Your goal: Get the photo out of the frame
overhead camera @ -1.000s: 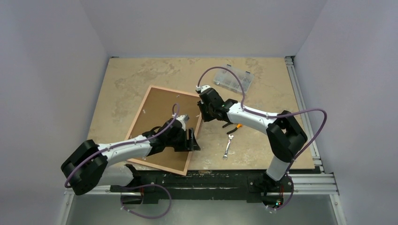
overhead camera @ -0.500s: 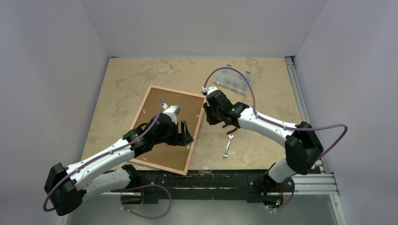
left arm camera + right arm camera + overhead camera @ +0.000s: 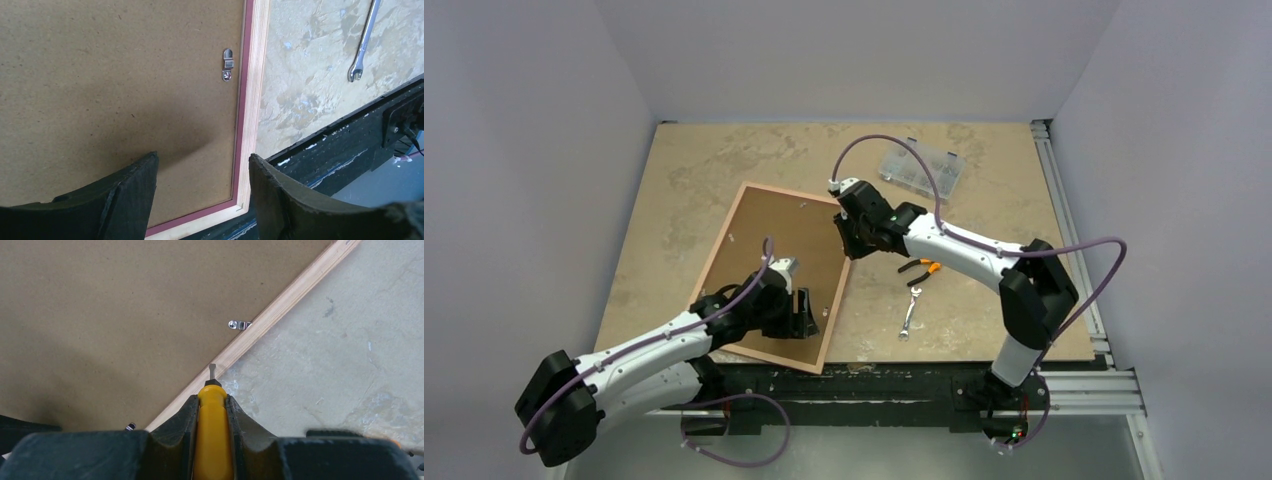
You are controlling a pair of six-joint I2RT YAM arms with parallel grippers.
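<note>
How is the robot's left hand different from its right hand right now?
The left gripper is open and empty; the right gripper is shut on a yellow-handled screwdriver. The left gripper is over the brown backing board by the near corner of the frame; the right gripper aims its tool at the frame's wooden edge farther back. Both have black fingers and face the frame's back.

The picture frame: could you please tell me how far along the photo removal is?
Done: the frame lies face down, brown backing board up, and the right gripper holds a yellow screwdriver. In hand: its tip hovers at the frame's edge near a metal clip; the left gripper is open over the near corner. To do: the board is still seated, photo unseen.
</note>
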